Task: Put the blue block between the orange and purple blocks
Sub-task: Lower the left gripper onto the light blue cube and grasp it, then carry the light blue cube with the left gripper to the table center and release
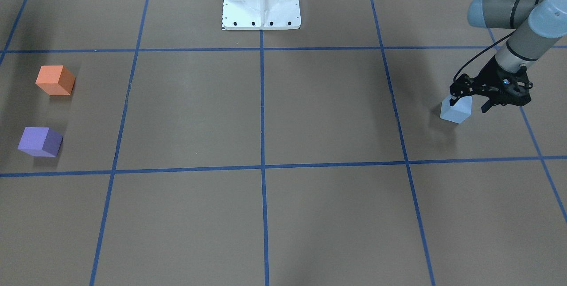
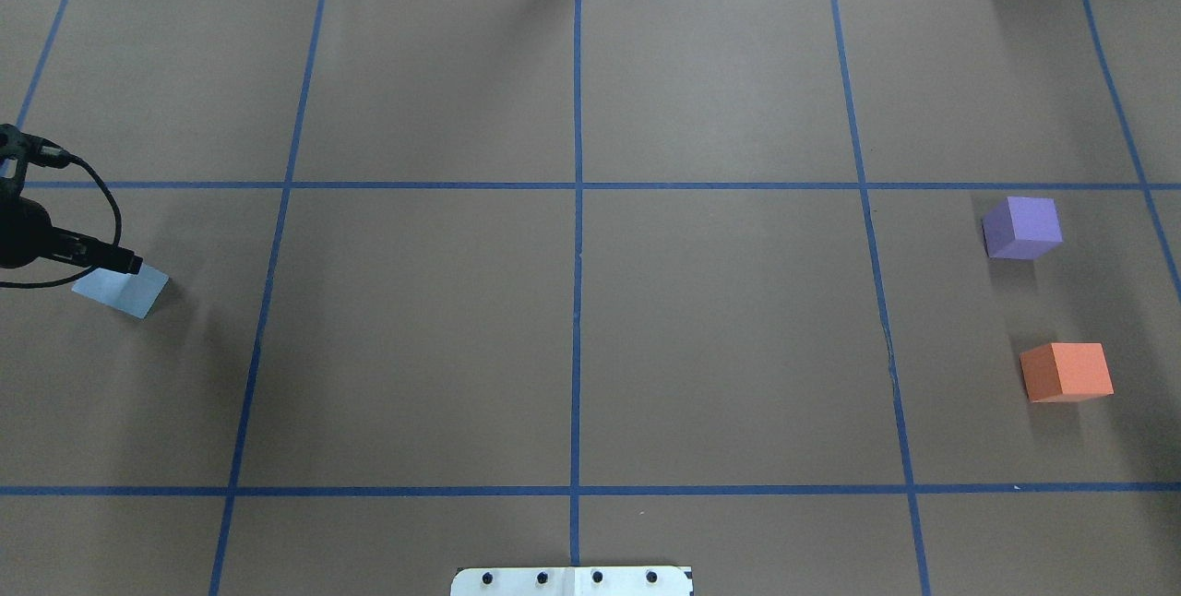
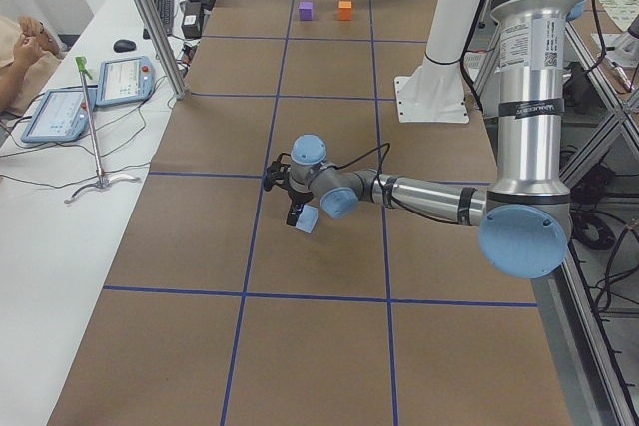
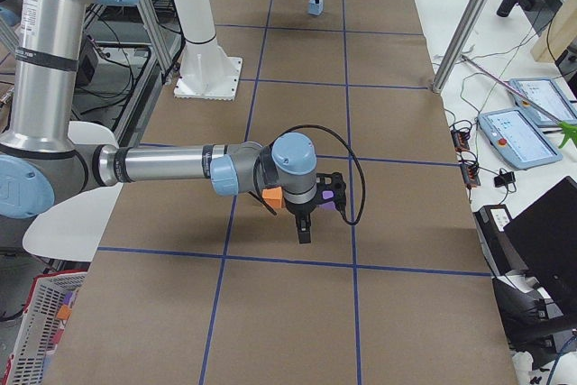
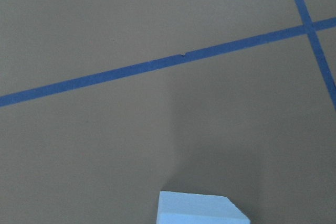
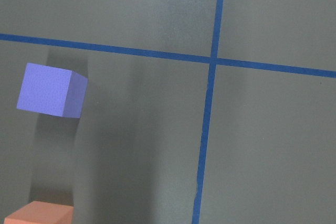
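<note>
The light blue block (image 1: 456, 111) lies on the brown table at the robot's far left; it also shows in the overhead view (image 2: 122, 290) and at the bottom of the left wrist view (image 5: 199, 209). My left gripper (image 1: 468, 105) is open and low over it, with one fingertip at the block's top edge and the other beside it. The orange block (image 1: 55, 80) and the purple block (image 1: 40, 141) sit apart at the far right side, with a gap between them. My right gripper (image 4: 306, 223) hangs in front of them in the exterior right view; I cannot tell if it is open or shut.
The white robot base (image 1: 261, 0) stands at the table's middle back edge. Blue tape lines (image 1: 262, 109) divide the brown table into squares. Tablets and cables (image 4: 518, 123) lie on a white bench beside the table.
</note>
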`<state>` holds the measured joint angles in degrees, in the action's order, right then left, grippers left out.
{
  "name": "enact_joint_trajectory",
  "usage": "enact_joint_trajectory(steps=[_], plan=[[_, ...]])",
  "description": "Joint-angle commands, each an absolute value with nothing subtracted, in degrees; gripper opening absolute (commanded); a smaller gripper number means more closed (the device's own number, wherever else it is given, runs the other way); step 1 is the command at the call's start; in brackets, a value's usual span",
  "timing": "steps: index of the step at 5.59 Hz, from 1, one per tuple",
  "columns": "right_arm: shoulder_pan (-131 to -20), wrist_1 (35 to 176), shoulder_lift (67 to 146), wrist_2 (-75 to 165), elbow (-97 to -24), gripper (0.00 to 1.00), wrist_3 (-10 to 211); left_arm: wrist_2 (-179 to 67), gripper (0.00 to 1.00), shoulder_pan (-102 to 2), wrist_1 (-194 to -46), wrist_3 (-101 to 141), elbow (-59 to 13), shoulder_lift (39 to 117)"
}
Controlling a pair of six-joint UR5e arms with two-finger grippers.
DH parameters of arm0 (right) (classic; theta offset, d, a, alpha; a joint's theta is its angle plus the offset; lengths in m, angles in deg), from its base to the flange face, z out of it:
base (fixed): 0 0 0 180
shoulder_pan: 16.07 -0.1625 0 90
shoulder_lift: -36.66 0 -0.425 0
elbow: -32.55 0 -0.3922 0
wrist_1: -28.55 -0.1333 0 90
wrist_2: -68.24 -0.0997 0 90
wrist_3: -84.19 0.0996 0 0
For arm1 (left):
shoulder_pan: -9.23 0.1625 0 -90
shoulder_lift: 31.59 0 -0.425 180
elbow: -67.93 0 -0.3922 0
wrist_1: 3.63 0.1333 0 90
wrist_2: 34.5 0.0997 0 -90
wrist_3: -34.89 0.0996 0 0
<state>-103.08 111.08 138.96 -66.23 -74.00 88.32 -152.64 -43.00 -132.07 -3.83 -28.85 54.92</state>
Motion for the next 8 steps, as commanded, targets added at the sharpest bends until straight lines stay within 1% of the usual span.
enact_joint_trajectory(steps=[1,2,3,4,5,6,7,8], plan=[[-103.1,111.1,139.0,-66.2,-73.9,1.0,88.3,-148.5,1.0,-38.9,-132.0,-4.9,-28.6,54.9],[-103.1,111.1,139.0,-66.2,-73.9,1.0,88.3,-148.6,0.42,-38.8,-131.9,-5.1,-28.7,54.9],[-103.1,111.1,139.0,-66.2,-73.9,1.0,88.3,-148.5,0.0,-38.8,-131.9,-5.1,-28.6,55.4],[-103.1,111.1,139.0,-66.1,-73.9,1.0,88.2,-149.2,0.0,-38.8,-131.6,-5.3,-30.7,56.3],[-103.1,111.1,139.1,-66.2,-73.9,1.0,88.2,-149.3,0.0,-38.8,-128.7,-7.6,-34.3,59.0],[-103.1,111.1,139.1,-66.2,-73.9,1.0,88.3,-149.4,0.0,-38.4,-122.2,-15.1,-36.0,66.9],[-103.1,111.1,139.1,-66.2,-73.9,1.0,88.3,-148.8,0.0,-34.1,-113.7,-21.7,-35.3,77.3],[-103.1,111.1,139.0,-66.2,-73.9,1.0,88.3,-148.1,0.0,-28.9,-99.7,-27.3,-33.0,91.0]])
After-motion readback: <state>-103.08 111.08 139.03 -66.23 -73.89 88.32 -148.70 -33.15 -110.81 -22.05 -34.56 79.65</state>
